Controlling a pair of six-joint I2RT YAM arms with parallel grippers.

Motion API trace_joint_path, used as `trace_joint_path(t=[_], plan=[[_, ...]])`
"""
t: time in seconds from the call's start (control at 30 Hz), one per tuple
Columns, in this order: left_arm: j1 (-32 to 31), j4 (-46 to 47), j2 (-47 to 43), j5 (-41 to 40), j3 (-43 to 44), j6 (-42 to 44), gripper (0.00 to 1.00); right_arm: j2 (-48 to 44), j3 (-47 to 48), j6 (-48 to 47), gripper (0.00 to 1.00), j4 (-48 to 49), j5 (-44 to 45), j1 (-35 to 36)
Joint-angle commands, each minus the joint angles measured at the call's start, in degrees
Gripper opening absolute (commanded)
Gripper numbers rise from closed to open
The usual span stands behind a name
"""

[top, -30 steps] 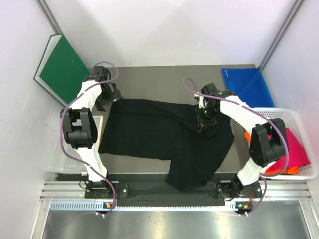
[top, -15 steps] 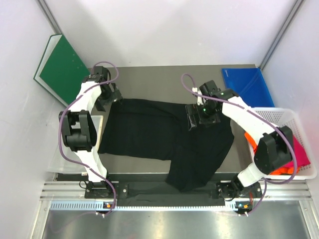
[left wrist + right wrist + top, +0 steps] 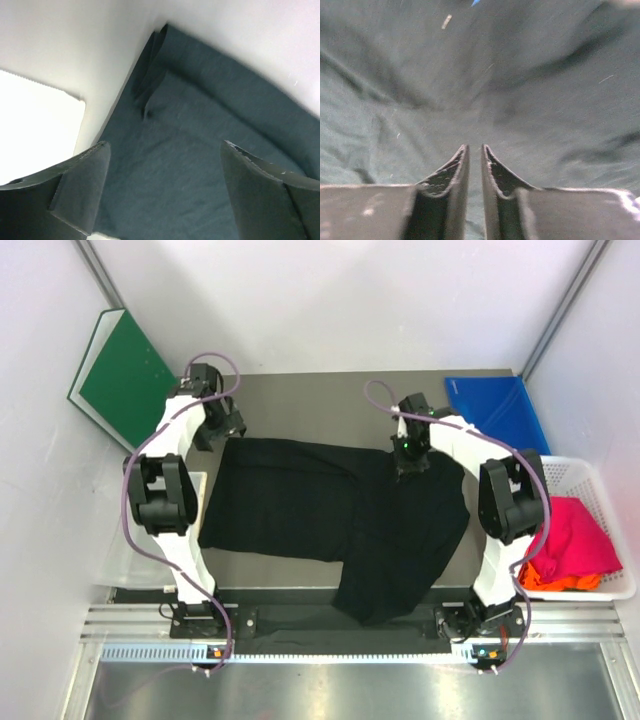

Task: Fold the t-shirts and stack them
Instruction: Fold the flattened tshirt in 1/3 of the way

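Black t-shirt spread on the counter, L hand apart over its far-left corner, R hand pressed together, seemingly on nothing, at far-right: I'd open R, pinch both corners evenly, then fold.

Two white arms with black joints rise from their bases, elbows bent outward. The left arm carries the left hand with its dark fingers spread wide. The right arm points the right hand down, its fingers nearly touching.
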Motion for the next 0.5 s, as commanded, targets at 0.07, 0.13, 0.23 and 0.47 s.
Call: trace_joint_path(t=[0.07, 0.13, 0.23, 0.47], plan=[[-0.27, 2.51, 7.59, 1.30, 7.14, 0.38, 0.80, 2.56, 6.50, -0.47, 0.10, 1.94, 0.09, -4.29], [-0.27, 1.55, 9.62, 1.74, 10.20, 0.38, 0.85, 2.56, 6.77, -0.65, 0.10, 1.94, 0.09, -5.08], [-0.27, -0.04, 13.05, 1.92, 13.02, 0.56, 0.88, 2.21, 6.59, -0.91, 0.10, 1.68, -0.08, -6.14], [-0.18, 0.49, 15.61, 1.48, 13.56, 0.91, 0.30, 2.82, 6.77, -1.44, 0.11, 1.59, -1.14, -8.25]])
